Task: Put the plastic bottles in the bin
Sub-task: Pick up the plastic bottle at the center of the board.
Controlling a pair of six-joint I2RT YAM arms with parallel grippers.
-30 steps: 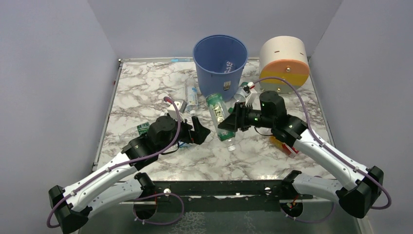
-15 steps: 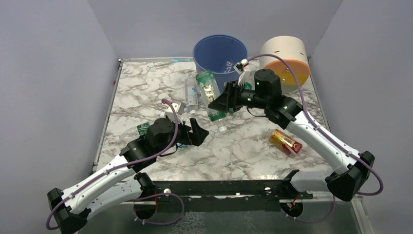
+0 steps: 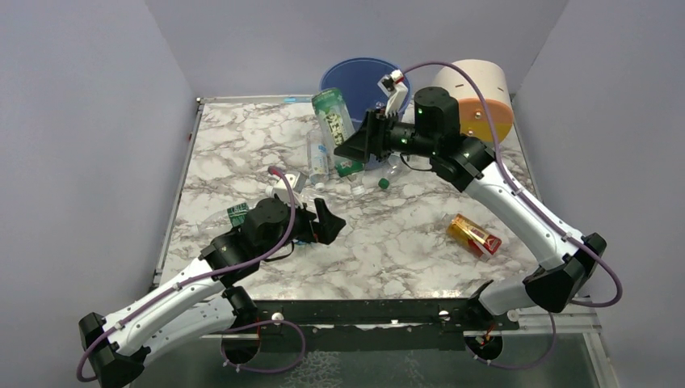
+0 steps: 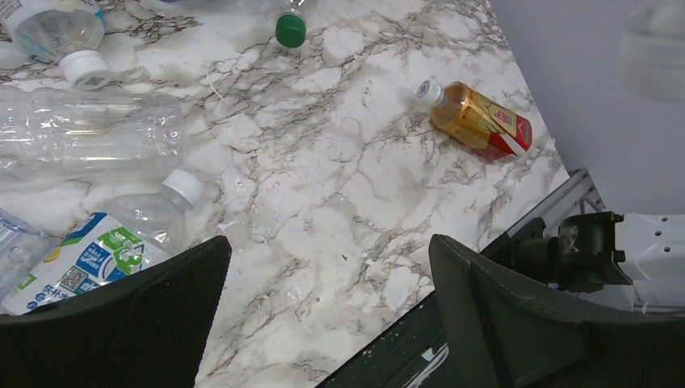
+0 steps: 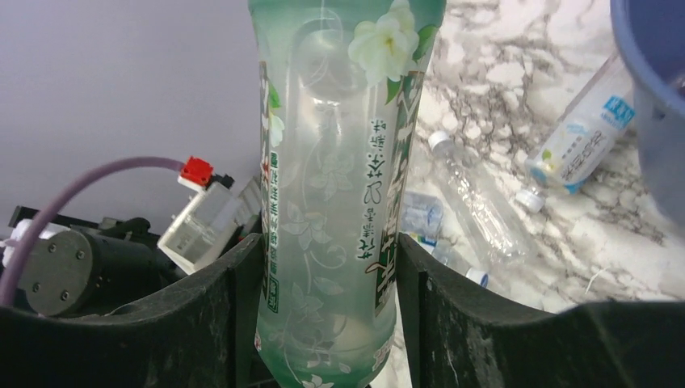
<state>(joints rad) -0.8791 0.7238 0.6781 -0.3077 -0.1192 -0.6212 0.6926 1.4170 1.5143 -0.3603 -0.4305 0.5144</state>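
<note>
Beside the bin's [image 3: 355,71] left rim, the right gripper [image 5: 327,283] grasps a green-labelled bottle [image 3: 334,121], newly lifted off the table [image 3: 404,234]; release into the bin looks next. Left gripper [image 4: 327,250] gapes empty.

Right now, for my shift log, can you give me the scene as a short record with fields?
right gripper: shut on the green-label bottle, held up off the table
held bottle position: beside the bin rim, not yet inside
left gripper: open, empty, well above the table
lying on table: red-label bottle, apart from the others; blue-label bottle by the left gripper
other: cream drum beside the bin
</note>
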